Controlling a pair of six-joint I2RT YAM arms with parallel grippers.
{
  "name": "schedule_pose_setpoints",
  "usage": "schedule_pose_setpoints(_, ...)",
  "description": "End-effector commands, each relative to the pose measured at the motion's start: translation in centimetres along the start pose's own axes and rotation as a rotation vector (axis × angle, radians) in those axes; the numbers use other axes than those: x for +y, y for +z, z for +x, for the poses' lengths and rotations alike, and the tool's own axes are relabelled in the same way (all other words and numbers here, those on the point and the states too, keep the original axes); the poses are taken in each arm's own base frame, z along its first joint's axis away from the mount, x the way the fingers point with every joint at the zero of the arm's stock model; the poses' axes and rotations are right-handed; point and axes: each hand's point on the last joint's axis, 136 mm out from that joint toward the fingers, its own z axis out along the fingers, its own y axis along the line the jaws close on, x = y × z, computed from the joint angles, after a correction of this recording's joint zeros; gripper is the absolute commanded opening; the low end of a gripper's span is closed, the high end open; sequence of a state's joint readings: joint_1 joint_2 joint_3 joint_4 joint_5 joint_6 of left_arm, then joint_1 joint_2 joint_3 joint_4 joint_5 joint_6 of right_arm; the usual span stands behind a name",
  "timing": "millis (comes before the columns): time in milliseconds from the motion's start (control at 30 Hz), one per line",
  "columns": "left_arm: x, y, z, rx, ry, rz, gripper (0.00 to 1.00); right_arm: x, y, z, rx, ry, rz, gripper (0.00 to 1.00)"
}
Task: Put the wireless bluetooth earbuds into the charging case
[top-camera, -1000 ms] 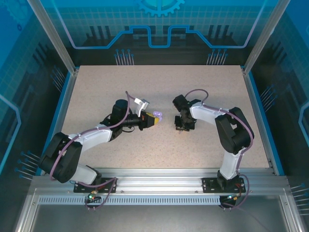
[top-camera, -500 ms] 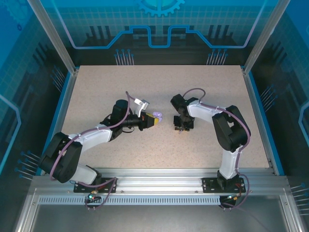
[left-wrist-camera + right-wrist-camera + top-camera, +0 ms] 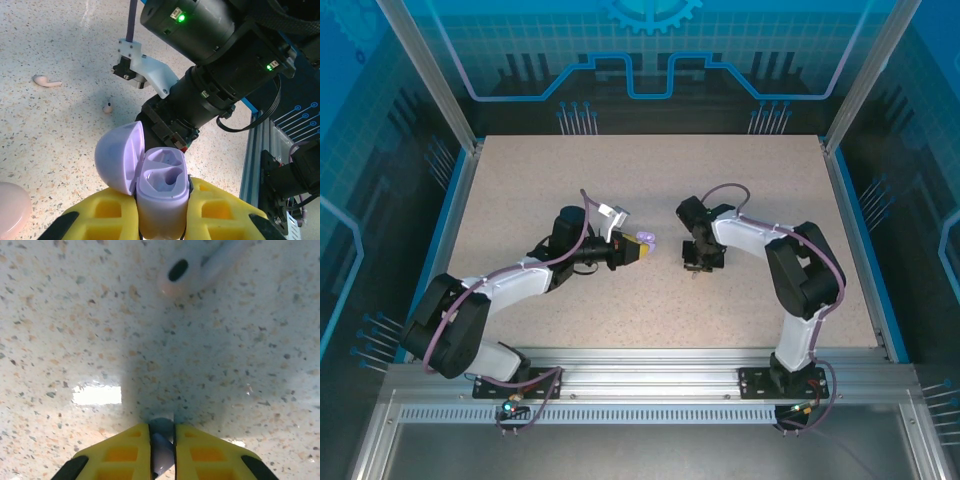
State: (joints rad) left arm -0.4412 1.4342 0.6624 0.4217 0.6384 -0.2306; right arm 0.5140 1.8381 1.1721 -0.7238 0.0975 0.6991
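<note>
Overhead view from the near edge; wrist views close over same tabletop (image 3: pixel 520 180)

Bright overhead light; glare patch on the table (image 3: pixel 96 395), soft shadow by the right pincer (image 3: pixel 162 434), close edges blurred

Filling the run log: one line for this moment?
left jaws: shut on open purple case, empty | right jaws: shut on earbud over table

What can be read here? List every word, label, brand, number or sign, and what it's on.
No readable text anywhere.
Charging case in the left gripper: no brand or label.
Earbud in the right gripper: no marking.
Backdrop: gear graphic and circuit lines, no letters.
Arm housing: green lights, nothing legible.
</note>
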Motion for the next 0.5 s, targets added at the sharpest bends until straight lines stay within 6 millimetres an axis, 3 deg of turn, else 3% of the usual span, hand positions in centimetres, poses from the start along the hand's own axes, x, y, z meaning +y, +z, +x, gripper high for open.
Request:
schedule_pose_setpoints(0,0.4,0.1,0.2,0.002,0.001,-0.011,0.09,-0.6,-1.3,-0.3,-0.032,0.027,-0.013,0.14)
schedule_pose_setpoints(233,0.2,1.4,1.2,0.04,-0.011,0.009,0.09,-0.3,-2.2,-0.6,-0.049,0.034,-0.06,0.14)
schedule_pose_setpoints(467,0.3,1.7,1.1,0.035,-0.016,0.01,0.09,-0.6,-0.3,-0.2,0.024,0.011,-0.013,0.15)
